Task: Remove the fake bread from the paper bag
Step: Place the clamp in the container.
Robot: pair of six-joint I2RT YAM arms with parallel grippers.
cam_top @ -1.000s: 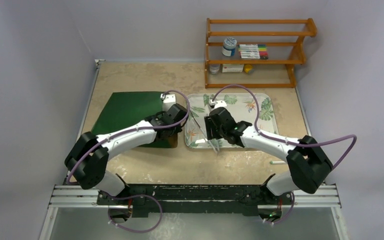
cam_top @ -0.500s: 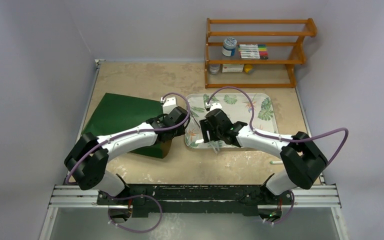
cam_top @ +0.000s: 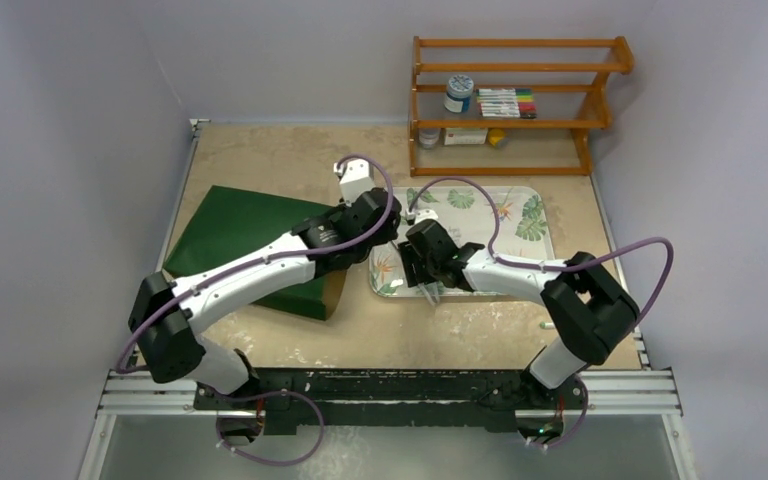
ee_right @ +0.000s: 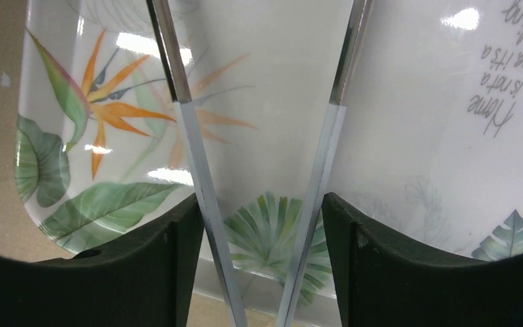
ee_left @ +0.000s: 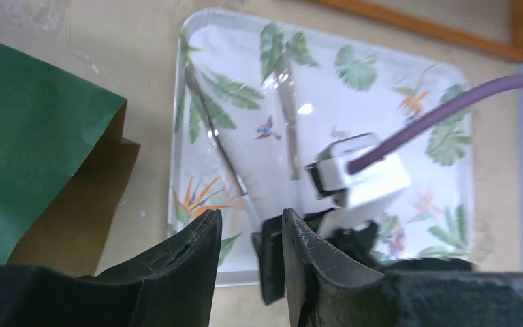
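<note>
While hovering low over the near left corner of the leaf-print tray [ee_right: 408,122], grips a pair of tongs [ee_right: 197,163] with the right gripper [ee_right: 259,204], one finger pressed outside each arm. Holds the left gripper [ee_left: 250,216] slightly parted and empty close by, at the tray's left edge. Shows the paper bag [cam_top: 240,230] flat on the table [cam_top: 280,150] left of the tray, green side up, brown lining visible at its mouth.

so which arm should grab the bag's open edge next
Left. The left gripper hangs open and empty close to the paper bag and its brown mouth, so it could probably pinch that edge. The right gripper is over the tray, its fingers around the tongs.
</note>
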